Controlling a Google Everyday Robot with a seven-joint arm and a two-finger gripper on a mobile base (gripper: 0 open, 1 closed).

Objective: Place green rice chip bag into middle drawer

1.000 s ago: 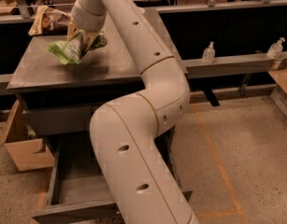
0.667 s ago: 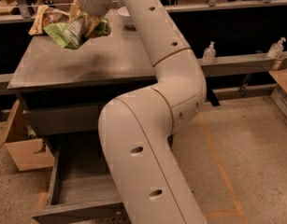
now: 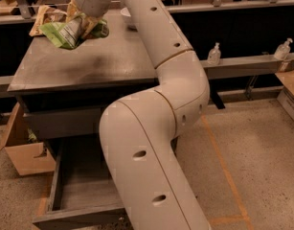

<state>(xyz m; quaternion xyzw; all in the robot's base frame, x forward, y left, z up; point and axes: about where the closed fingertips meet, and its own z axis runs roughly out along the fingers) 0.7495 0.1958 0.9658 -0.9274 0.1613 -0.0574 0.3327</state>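
The green rice chip bag [image 3: 64, 33], crumpled lime-green foil with a white label panel, hangs above the back left of the grey counter top [image 3: 113, 61], casting a shadow below it. My gripper [image 3: 83, 24] is at the top left of the view, shut on the bag's middle. My white arm sweeps from the gripper down across the middle of the view. The open drawer [image 3: 79, 193] juts out low at the front of the cabinet, its inside bare; my arm hides its right side.
A tan and brown chip bag [image 3: 43, 16] lies at the counter's back left, behind the green bag. A white bowl [image 3: 125, 16] sits at the back. A cardboard box [image 3: 23, 153] stands on the floor at left. Two bottles [image 3: 214, 54] [image 3: 283, 48] stand on a ledge at right.
The gripper has risen and moved a little toward the back of the counter with the green bag, which now hangs higher above the top.
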